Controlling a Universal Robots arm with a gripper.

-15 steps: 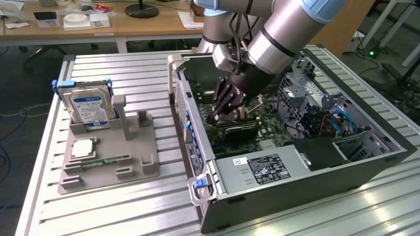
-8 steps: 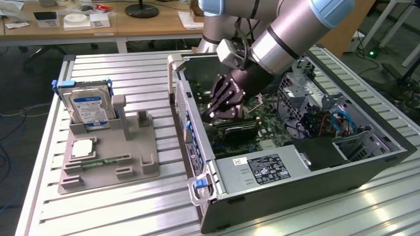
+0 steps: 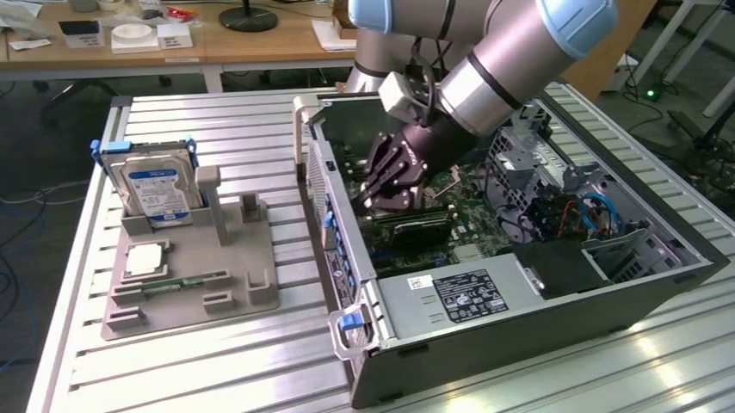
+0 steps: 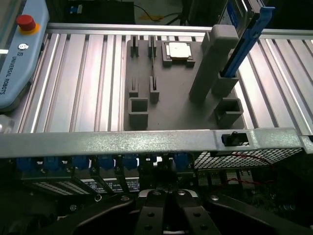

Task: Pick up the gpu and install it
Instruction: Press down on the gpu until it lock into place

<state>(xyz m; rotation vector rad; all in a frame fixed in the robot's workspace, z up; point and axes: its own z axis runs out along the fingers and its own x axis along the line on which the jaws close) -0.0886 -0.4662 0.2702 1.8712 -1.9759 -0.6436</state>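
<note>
Exterior view, gripper [image 3: 385, 194]: lowered inside the open computer case [image 3: 643, 297], fingers pressed together just above the gpu [image 3: 416, 226].
Exterior view, gpu: black cooler face visible, lying low among the motherboard [image 3: 477, 215] components, near the case's rear wall; whether fully seated cannot be told.
Exterior view, case contents: motherboard, power supply [image 3: 460, 297] with label, drive cage and cable bundle on the exterior view's right.
Exterior view, parts holder [image 3: 189, 267]: grey fixture on the slatted desk [image 3: 69, 370]; holds upright hard drive [image 3: 153, 191] in blue carrier, processor [image 3: 147, 258], memory stick [image 3: 178, 282]; remaining slots vacant.
Wrist view, gripper [image 4: 166, 215]: black fingers closed together; no object visibly pinched.
Wrist view, case rim [image 4: 146, 142]: metal edge crossing the frame, blue retention clips [image 4: 105, 161] in a row beneath.
Wrist view, parts holder [image 4: 181, 98]: processor [image 4: 178, 50] in its recess, hard drive carrier [image 4: 247, 39] upright.
Risk, partial seating: judged possible if the card edge sits misaligned with its slot; downward pressure could then flex the board.
Risk, collision: judged possible between fingers and the case rim or clips, given close clearance.
</note>
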